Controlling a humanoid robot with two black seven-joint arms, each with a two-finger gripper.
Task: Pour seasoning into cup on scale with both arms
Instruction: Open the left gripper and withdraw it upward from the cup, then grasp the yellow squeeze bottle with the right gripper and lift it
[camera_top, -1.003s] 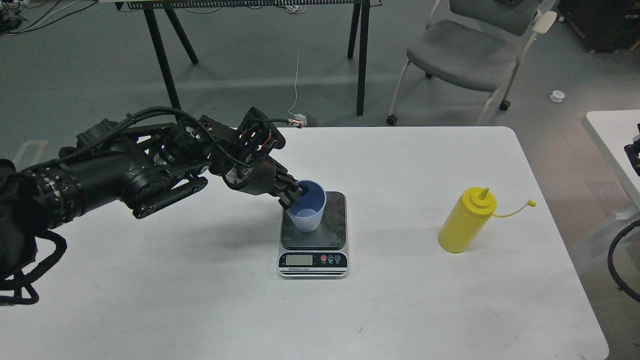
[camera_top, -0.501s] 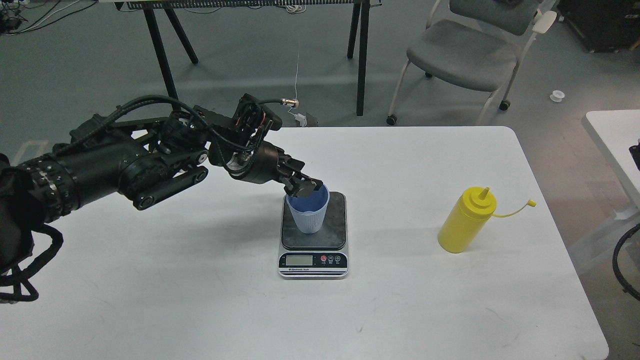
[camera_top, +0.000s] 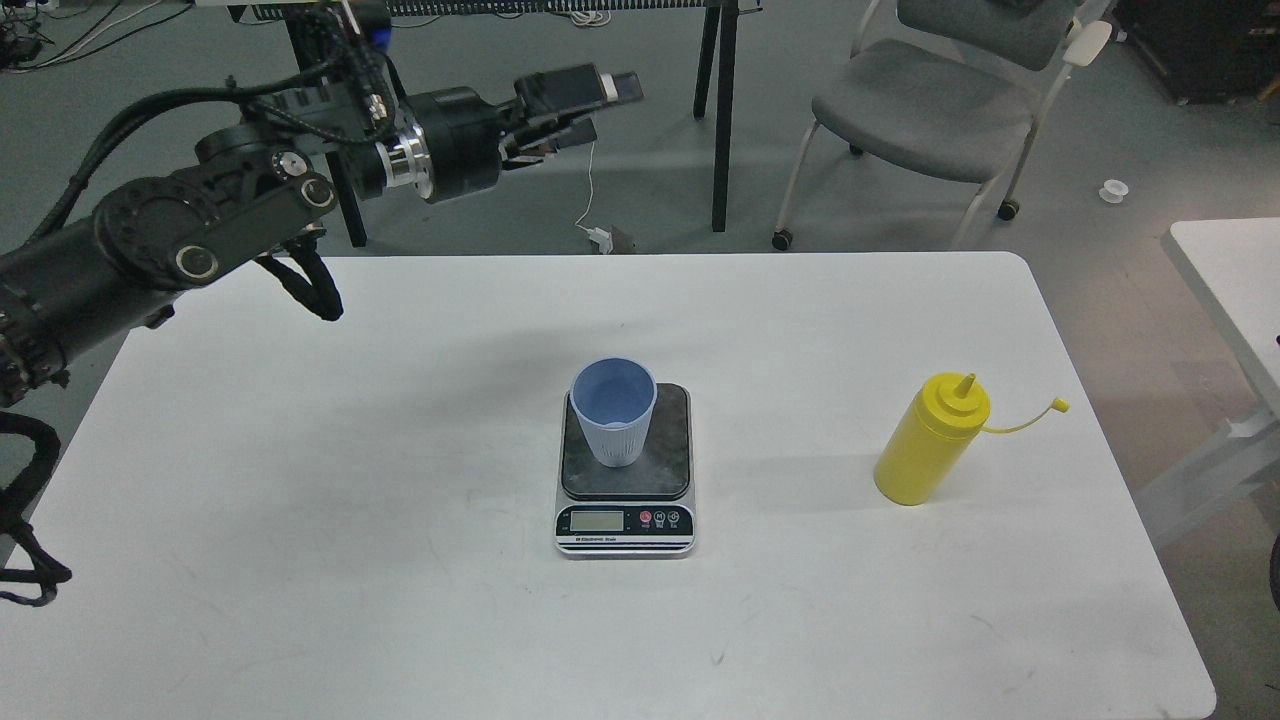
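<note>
The light-blue cup (camera_top: 614, 410) stands upright on the dark plate of the scale (camera_top: 625, 470) at the table's middle. The yellow seasoning bottle (camera_top: 928, 442) stands upright on the table to the right, its cap strap hanging out to the right. My left gripper (camera_top: 610, 106) is raised high above the table's far edge, up and to the left of the cup, with its fingers apart and empty. My right gripper is out of view.
The white table (camera_top: 300, 500) holds only the scale and the bottle. A grey chair (camera_top: 930, 100) and black table legs (camera_top: 722, 110) stand behind it. Another white table (camera_top: 1225, 280) is at the right edge.
My left gripper let go of the cup's rim and rose up and back, away from the scale. The cup now stands upright on the scale. The bottle has not moved.
</note>
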